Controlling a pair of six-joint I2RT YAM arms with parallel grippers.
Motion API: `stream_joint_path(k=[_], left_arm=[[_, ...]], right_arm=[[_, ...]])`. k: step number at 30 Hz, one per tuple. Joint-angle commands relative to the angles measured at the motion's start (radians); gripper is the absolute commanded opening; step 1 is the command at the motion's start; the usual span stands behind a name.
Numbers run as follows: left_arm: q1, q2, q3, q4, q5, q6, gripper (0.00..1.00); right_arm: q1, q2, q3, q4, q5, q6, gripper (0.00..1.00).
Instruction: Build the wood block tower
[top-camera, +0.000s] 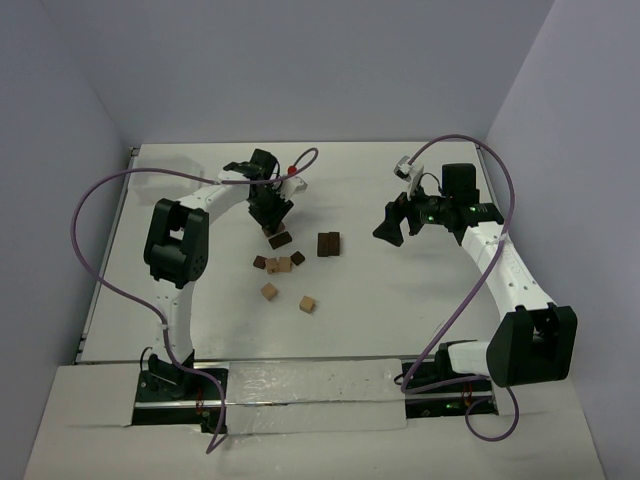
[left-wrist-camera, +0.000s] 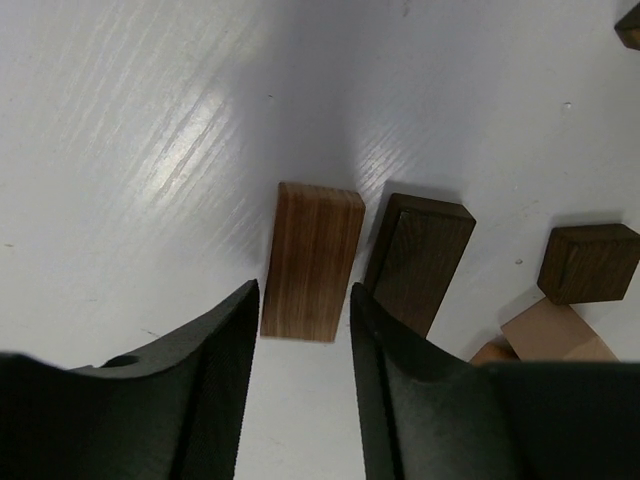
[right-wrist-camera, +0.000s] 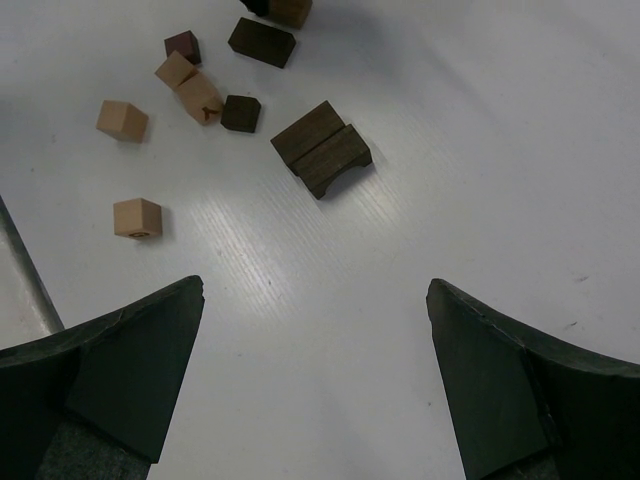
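Note:
My left gripper is open and points down over a mid-brown oblong wood block. The block lies flat on the table, its near end between my fingertips with a gap on each side. A dark brown oblong block lies beside it on the right. Two dark blocks lie side by side as a pair, also in the right wrist view. Small tan and dark cubes cluster nearby. Two tan cubes lie apart. My right gripper is wide open and empty, above bare table to the right of the pair.
A clear plastic piece lies along the near edge between the arm bases. Purple cables loop over both arms. Walls close the table at the back and sides.

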Motion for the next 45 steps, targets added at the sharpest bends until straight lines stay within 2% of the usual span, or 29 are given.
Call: stream_joint_path(k=[1,7,9,12,15,25,29,30,31,34,45], left_arm=[[-0.010,-0.019,0.024,-0.034,0.059,0.038,0.52],[-0.008,-0.038,0.021,-0.043,0.079,0.038,0.58],[-0.006,-0.049,0.020,-0.032,0.081,0.024,0.57],[-0.004,-0.057,0.021,-0.014,0.082,0.004,0.47],[-0.002,-0.055,0.021,-0.009,0.083,-0.008,0.41],[0.023,-0.031,0.048,-0.010,0.103,-0.017,0.40],[0.023,-0.052,0.046,-0.015,0.127,-0.028,0.54],[0.023,-0.061,0.040,-0.011,0.136,-0.032,0.62],[0.023,-0.084,0.026,-0.005,0.146,-0.041,0.76],[0.021,-0.134,-0.010,0.010,0.169,-0.056,0.99],[-0.014,-0.142,-0.050,0.000,0.125,-0.021,0.99]], right_arm=[[-0.009,-0.014,0.001,0.022,-0.026,-0.009,1.00],[-0.009,-0.016,-0.001,0.022,-0.022,-0.007,1.00],[-0.009,-0.018,-0.003,0.022,-0.020,-0.007,1.00],[-0.009,-0.019,-0.006,0.022,-0.025,-0.007,1.00],[-0.009,-0.022,-0.012,0.022,-0.026,-0.009,1.00],[-0.009,-0.024,-0.018,0.019,-0.023,-0.014,1.00],[-0.009,-0.021,-0.018,0.017,-0.020,-0.015,1.00],[-0.009,-0.021,-0.018,0.017,-0.020,-0.015,1.00],[-0.009,-0.021,-0.018,0.016,-0.020,-0.015,1.00],[-0.009,-0.021,-0.021,0.016,-0.020,-0.014,1.00],[-0.009,-0.020,-0.020,0.016,-0.025,-0.008,1.00]])
